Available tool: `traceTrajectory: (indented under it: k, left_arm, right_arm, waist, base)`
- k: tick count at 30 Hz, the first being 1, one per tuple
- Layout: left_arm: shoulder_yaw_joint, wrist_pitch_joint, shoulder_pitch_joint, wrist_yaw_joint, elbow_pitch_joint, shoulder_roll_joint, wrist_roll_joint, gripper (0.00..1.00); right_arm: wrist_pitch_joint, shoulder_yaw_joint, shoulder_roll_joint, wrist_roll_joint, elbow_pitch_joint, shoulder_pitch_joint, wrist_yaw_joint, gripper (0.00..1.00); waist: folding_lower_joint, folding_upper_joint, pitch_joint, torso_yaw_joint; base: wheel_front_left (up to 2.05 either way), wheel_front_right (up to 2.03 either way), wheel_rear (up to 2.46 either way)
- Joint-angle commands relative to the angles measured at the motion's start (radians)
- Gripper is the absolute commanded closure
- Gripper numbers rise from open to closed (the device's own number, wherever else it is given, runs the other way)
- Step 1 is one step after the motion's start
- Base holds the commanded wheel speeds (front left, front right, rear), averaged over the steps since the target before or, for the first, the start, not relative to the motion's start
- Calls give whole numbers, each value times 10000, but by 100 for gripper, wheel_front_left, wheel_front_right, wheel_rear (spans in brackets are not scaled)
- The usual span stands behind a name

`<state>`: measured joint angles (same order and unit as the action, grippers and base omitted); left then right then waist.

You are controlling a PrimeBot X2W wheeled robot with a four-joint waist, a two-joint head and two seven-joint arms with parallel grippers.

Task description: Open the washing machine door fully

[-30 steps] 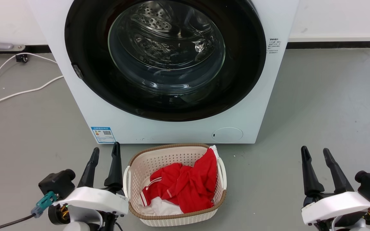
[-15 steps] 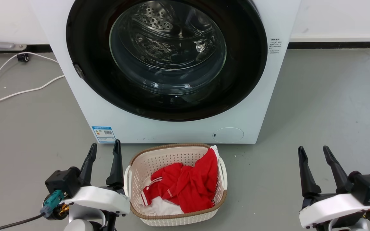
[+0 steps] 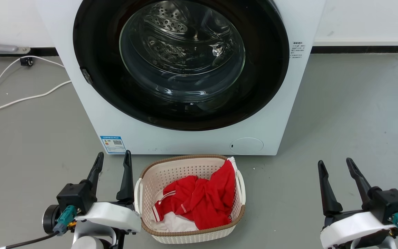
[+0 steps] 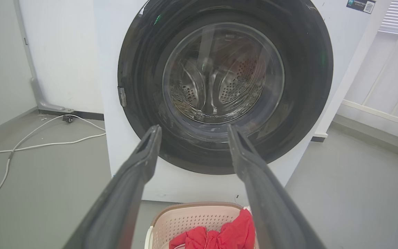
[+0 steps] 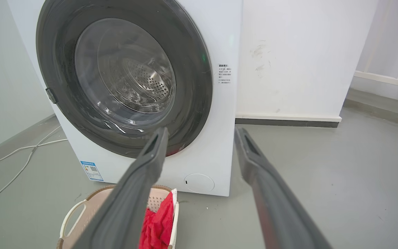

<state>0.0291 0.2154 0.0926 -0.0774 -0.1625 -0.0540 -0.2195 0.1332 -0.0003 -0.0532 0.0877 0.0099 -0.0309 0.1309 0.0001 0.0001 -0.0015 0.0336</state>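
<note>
Hovering either side of the laundry basket (image 3: 150, 173), the left gripper (image 3: 113, 154) and right gripper (image 3: 334, 162) were spread and empty. The washing machine door (image 3: 181, 65) sat shut ahead, untouched, so the approach looked yet to start. Next, 1 gripper likely had to reach the tab (image 3: 86, 76) on its left edge.

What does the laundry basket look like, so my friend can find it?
Find the big white washer with the round black door. On the grey floor just in front of it sits the basket. It is the only beige thing full of little holes, and red cloth is piled inside.
</note>
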Motion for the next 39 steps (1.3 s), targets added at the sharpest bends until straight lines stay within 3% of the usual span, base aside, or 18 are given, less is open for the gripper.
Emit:
traceTrajectory:
  k: [1,25,39]
  left_arm:
    - [26,77,175,73,36,-54,173,0]
    - [45,519,146,150,-75,-42,1870,0]
    - [11,502,99,108,-277,-6,1651,0]
  right_arm:
    - [71,15,33,-149,-84,-63,-3,0]
    - [359,-38,50,-1201,-35,-221,-3,0]
    - [358,-78,49,-991,45,-185,-5,0]
  waist:
    - [-1,-1,0,4]
    - [-1,-1,18,58]
    - [-1,-1,37,54]
  base:
    - [0,0,0]
    - [0,0,0]
    - [0,0,0]
